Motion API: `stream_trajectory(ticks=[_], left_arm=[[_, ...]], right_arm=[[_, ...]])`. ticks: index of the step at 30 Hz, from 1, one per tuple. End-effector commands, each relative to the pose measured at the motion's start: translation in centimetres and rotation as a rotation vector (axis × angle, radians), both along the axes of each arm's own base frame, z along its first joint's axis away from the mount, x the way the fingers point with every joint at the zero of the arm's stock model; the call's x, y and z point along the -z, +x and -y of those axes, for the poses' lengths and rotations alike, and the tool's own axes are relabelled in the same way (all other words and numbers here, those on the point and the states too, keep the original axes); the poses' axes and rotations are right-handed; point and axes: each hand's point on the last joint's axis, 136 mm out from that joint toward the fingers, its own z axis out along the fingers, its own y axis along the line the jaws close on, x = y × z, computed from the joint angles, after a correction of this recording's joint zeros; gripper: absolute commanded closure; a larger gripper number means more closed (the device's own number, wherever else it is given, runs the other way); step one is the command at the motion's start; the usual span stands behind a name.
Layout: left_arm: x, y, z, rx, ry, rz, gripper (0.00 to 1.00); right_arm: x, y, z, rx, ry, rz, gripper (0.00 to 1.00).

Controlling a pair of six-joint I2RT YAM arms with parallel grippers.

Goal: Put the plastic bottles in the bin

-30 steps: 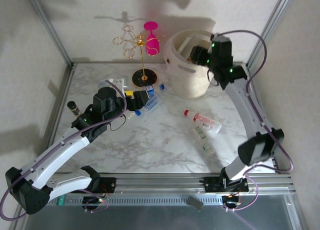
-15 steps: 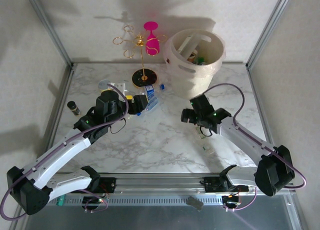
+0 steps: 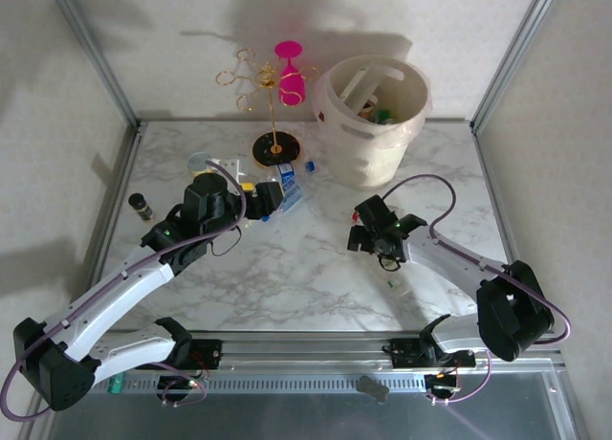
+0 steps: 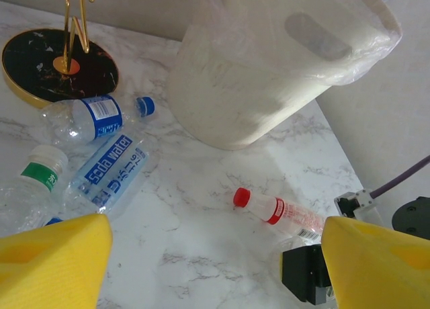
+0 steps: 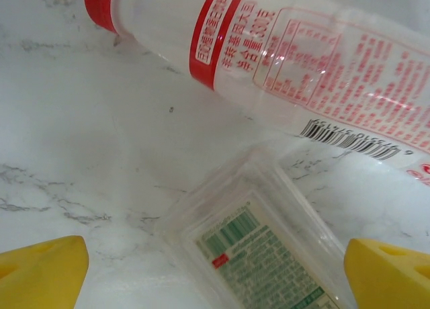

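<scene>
plastic bottles (image 5: 302,60), right arm (image 3: 449,260) low over two — right tool (image 5: 215,269) spread wide, left tool (image 4: 215,255) spread, empty

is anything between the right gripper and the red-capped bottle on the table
Nothing visible. The right gripper hangs open right above the red-capped bottle, with a clear green-labelled bottle lying beside it.

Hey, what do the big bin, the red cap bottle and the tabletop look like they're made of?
Bin: cream, translucent matte plastic; light glows through its wall.
Red-capped bottle: milky, glossy plastic with printed red text.
Tabletop: marble-look grey veining, possibly laminate; cannot tell.
</scene>
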Motion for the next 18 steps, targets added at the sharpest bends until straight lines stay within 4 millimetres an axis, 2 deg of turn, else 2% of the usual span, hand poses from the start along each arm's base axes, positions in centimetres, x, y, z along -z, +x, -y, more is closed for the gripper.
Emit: stream_trajectory(ticks=[1,5,11,14,18], left_arm=[[0.3,-0.6,0.2,0.027,0.004,0.004,0.19],[1.3,-0.7,0.5,0.039,-0.002,-0.026,0.19],[7.5,-1.7,1.2,0.068,0.004,-0.203,0.20],[9.2,-2.0,1.3,0.070,0.003,-0.248,0.19],[9.5,-2.0,1.8,0.084,-0.009,-0.261,0.19]], right_arm=[[1.4,-0.9,0.0,-0.013,-0.027,-0.038,0.03],[2.1,-1.4,0.0,-0.020,-0.048,-0.056,0.07],[2.0,-2.0,0.1,-0.025,-0.084,-0.067,0.10],[0.6,-1.6,-0.3,-0.033,-0.066,-0.041,0.08],[-2.8,-1.1,0.1,0.052,-0.037,0.015,0.08]])
